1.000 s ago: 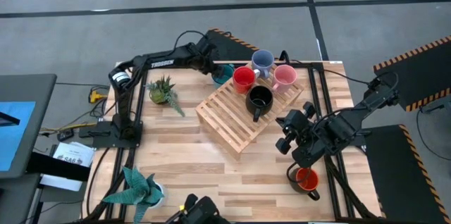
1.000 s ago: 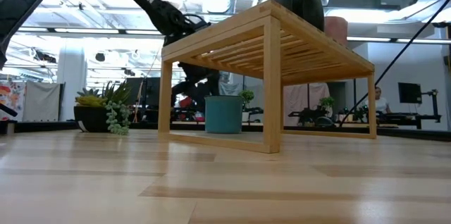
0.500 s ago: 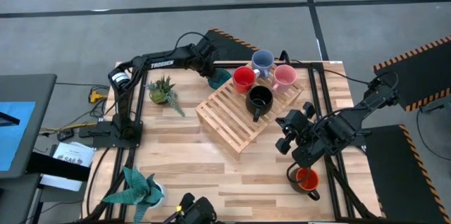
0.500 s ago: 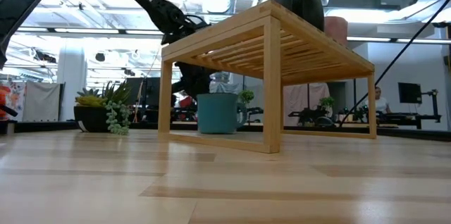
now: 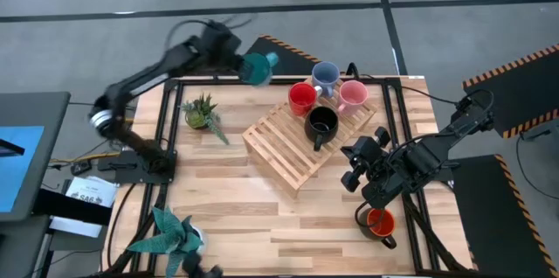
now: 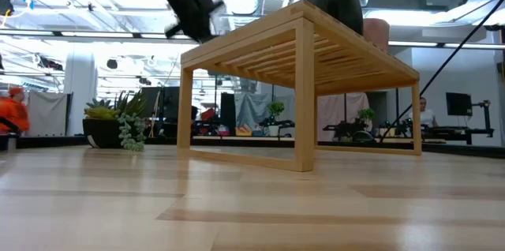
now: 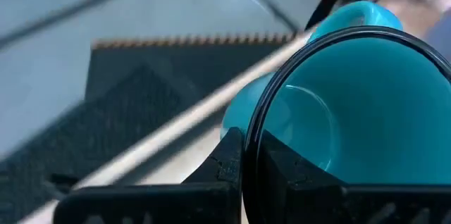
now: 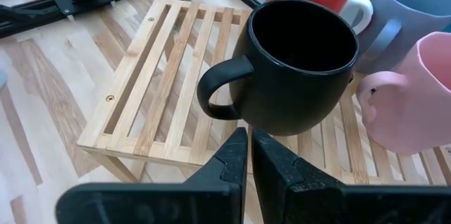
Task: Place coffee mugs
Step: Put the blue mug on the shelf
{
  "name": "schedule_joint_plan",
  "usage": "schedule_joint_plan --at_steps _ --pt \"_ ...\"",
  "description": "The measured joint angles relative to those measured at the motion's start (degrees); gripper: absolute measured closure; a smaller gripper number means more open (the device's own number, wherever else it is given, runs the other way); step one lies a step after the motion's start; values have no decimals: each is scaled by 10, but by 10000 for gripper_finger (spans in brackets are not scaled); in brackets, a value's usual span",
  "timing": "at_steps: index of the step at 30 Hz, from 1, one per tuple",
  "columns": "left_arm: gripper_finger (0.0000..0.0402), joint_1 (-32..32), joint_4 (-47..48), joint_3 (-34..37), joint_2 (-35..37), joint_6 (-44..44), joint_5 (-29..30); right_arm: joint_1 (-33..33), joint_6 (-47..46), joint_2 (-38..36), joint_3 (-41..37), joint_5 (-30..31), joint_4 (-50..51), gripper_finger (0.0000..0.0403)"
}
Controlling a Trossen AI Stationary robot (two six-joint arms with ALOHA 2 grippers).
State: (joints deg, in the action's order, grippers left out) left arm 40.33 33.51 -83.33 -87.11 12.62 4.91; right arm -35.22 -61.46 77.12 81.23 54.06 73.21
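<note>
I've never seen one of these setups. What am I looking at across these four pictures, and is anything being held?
These are two dark robot arms at a wooden table. One picture looks down from above, one looks level across the tabletop, and two come from cameras on the arms' wrists. The left hand is shut on the teal mug, held in the air at the table's far edge; its wrist camera looks into that mug. The right hand is shut and empty, beside the slatted wooden rack. On the rack stand a red mug, a lavender-blue mug, a pink mug and a black mug. An orange-red mug and two potted plants sit on the table.
</note>
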Motion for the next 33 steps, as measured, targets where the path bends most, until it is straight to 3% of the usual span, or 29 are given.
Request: schedule_joint_plan --at_steps 5,11,16,19,24,33 --pt "399 -41 82 0 104 -23 -7 1 1 0 0 0 0 355" --pt "399 -151 181 0 173 -1 23 1 3 0 0 1 0 355" --pt "399 -271 178 1 143 20 62 1 3 0 0 1 0 355" --pt "399 -312 154 1 107 16 65 1 4 0 0 1 -5 355" --pt "398 -328 124 -28 49 6 29 1 5 0 0 1 -4 355" --pt "396 -329 129 -77 -17 -9 31 1 5 0 0 1 -4 355"
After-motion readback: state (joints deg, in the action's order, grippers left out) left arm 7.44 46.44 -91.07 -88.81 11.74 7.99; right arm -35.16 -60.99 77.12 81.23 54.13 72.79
